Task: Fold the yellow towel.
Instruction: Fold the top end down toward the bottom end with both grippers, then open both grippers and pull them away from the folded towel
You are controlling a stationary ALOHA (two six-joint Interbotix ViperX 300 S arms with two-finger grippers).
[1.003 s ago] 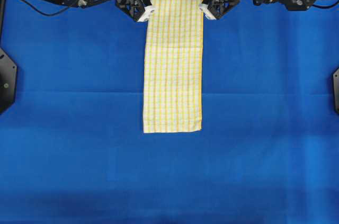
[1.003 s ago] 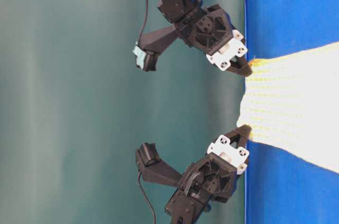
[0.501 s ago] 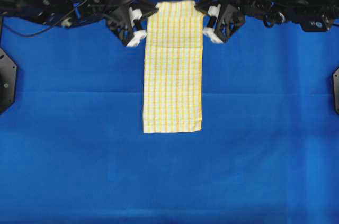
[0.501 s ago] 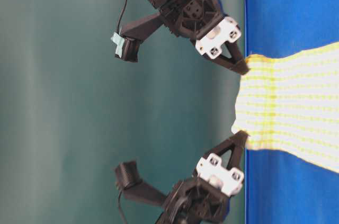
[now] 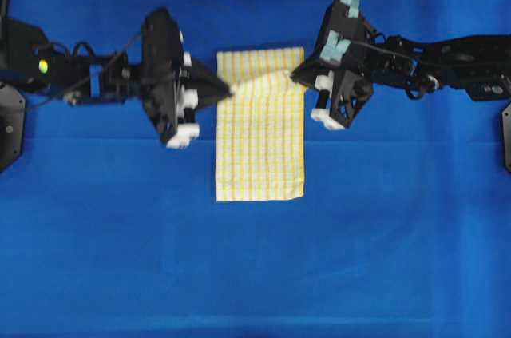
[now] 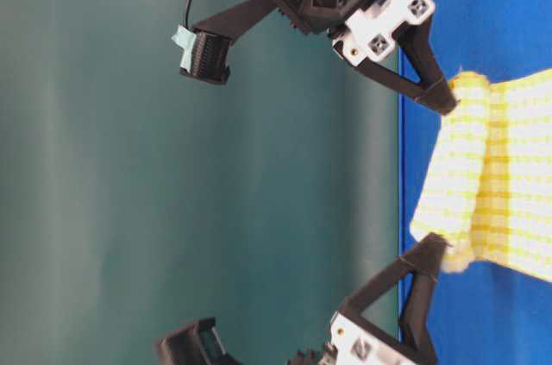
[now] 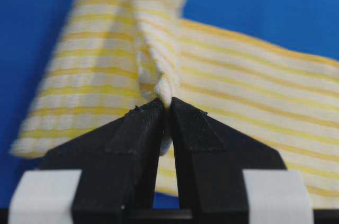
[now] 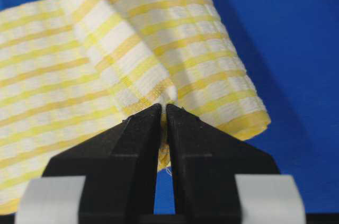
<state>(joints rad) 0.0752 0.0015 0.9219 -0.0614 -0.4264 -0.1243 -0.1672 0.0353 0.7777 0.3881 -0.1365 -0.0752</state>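
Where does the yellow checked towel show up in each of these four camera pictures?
Overhead: yellow towel at centre, on the blue cloth.
Table-level: right edge.
Left wrist: centre, pinched by the left gripper.
Right wrist: centre-left, pinched by the right gripper.
Shared landmark: blue cloth.

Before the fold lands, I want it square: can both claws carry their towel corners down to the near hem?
Probably yes: the left claw and right claw pinch corners of the yellow towel, with only flat towel ahead.
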